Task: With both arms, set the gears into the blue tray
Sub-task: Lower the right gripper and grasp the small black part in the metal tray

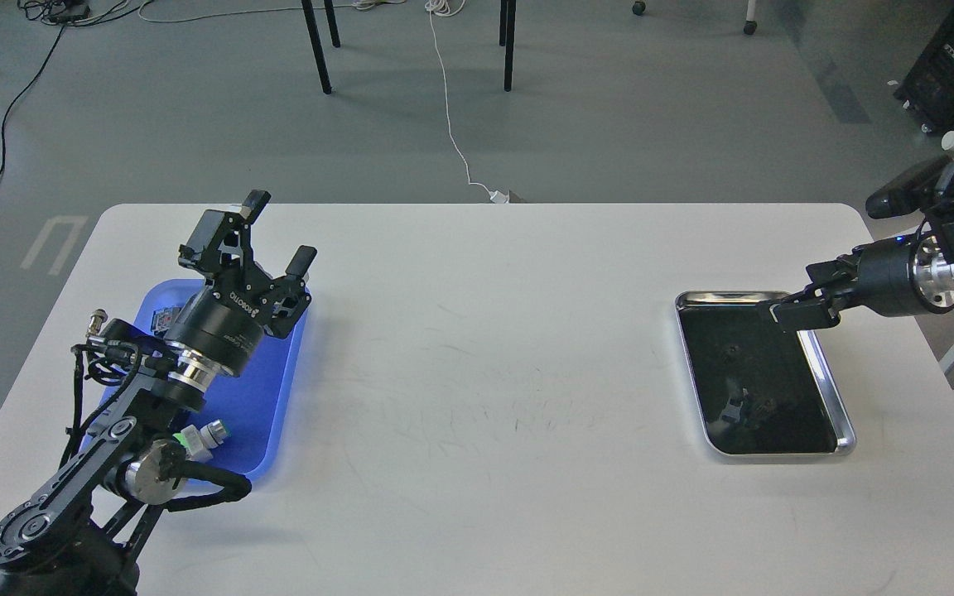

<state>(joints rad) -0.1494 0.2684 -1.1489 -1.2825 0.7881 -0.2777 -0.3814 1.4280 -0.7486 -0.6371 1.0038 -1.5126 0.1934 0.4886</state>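
Left pincer (pixel 282 228) hangs with fingers spread wide & empty above the far end of the blue tray (pixel 266 397), arm draped across most of it. Right pincer (pixel 787 313) sits low over the far right corner of the metal tray (pixel 845 430) across the table (pixel 485 372); whether its fingers hold anything can't be told from here.

Gears: at least one small dark ring (pixel 728 353) shows faintly on the metal tray's black floor, maybe more nearer the front, hard to pick out vs reflections. None clearly visible in the blue tray, where a small patterned item (pixel 164 318) peeks out beside the left wrist.

Step in hand, by the look of it: right arm picking from the metal tray. To do it well: come straight down, fingers astride the ring w/ tips touching the floor, close gently so the gear doesn't skate on slick metal. The trays lie well apart, so a handover mid-table probably follows; the left should wait open, clear of the rim.
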